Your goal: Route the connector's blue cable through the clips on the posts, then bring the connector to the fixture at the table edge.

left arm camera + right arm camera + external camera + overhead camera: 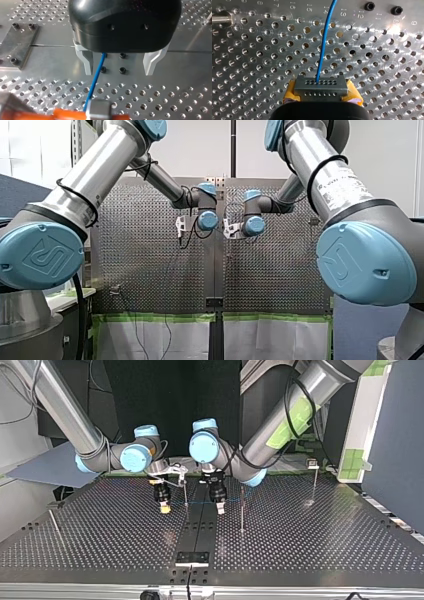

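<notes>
The perforated metal table point(325, 535) carries thin upright posts point(242, 510) before a dark backdrop point(150, 390).

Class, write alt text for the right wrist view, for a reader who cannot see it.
My right gripper clamps a grey connector between its yellow pads; the blue cable runs ahead over the perforated table.

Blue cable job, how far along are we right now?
Done: the connector is gripped, my right jaws shut on it. In hand: the blue cable runs between my open left jaws. Left: I see no clip on the posts holding it, and the fixture is not yet reached.
</notes>
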